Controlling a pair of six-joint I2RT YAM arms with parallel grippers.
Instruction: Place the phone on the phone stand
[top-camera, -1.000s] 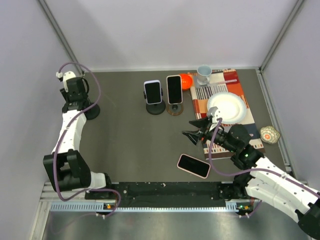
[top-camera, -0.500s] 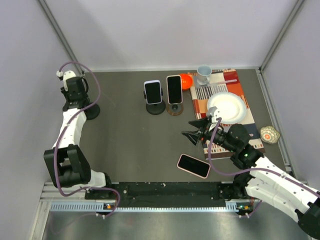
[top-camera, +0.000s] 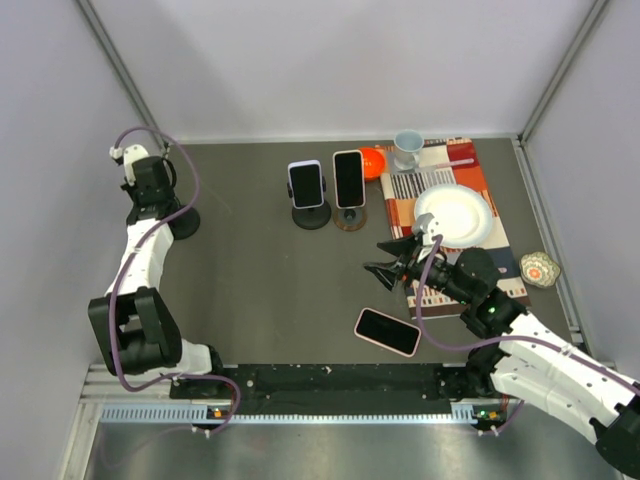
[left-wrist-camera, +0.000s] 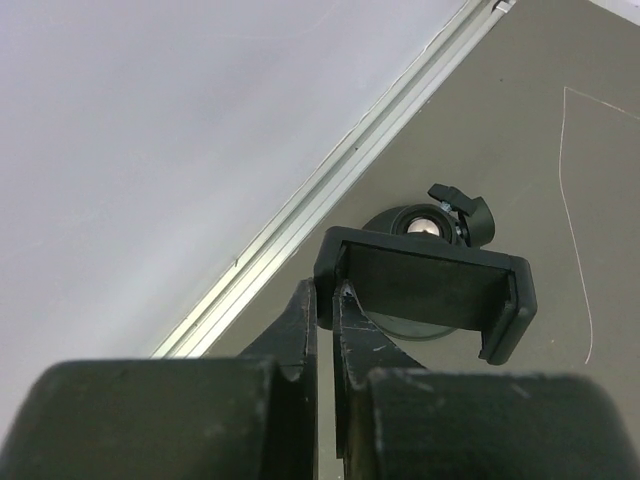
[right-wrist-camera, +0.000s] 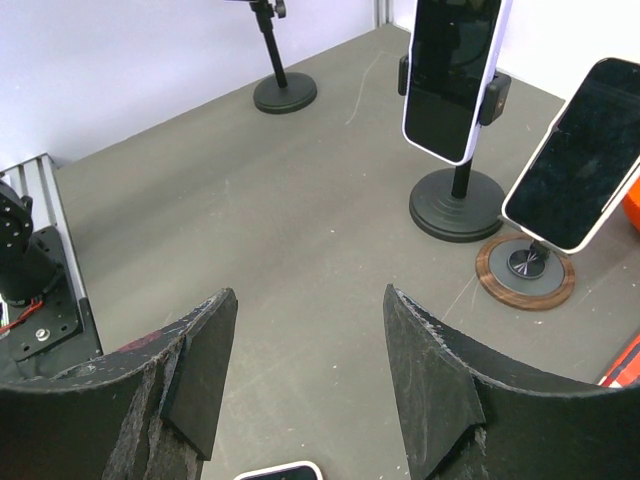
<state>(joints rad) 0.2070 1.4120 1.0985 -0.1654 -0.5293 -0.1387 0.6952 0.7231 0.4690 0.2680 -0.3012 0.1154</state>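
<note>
Your left gripper (left-wrist-camera: 325, 300) is closed, its two fingers pressed almost together. The tips sit at the lower left corner of the empty phone stand (left-wrist-camera: 430, 285). You cannot tell from the left wrist view whether they pinch the clamp or only touch it. That stand is far to the left of the white plate (top-camera: 453, 213), close to the side wall, with its clamp holding nothing.

Your right gripper (top-camera: 375, 256) is open with the jaws well apart, and it holds nothing. It hangs above the surface (top-camera: 250, 280) just left of the plate and a little nearer the arm bases.

The phone (top-camera: 387, 331) lies flat and screen up on the surface. It is nearer the bases than the plate, slightly to the plate's left, and apart from both grippers. Only its top edge shows at the bottom of the right wrist view.

Further left of the plate, two other phones are mounted upright. One (top-camera: 306, 183) is on a black stand, and one (top-camera: 348, 178) is on a stand with a round wooden base.

The plate rests on a striped placemat (top-camera: 403, 188). Behind it are a cup (top-camera: 407, 148) and an orange bowl (top-camera: 372, 160). A small dish (top-camera: 538, 268) sits to its right.
</note>
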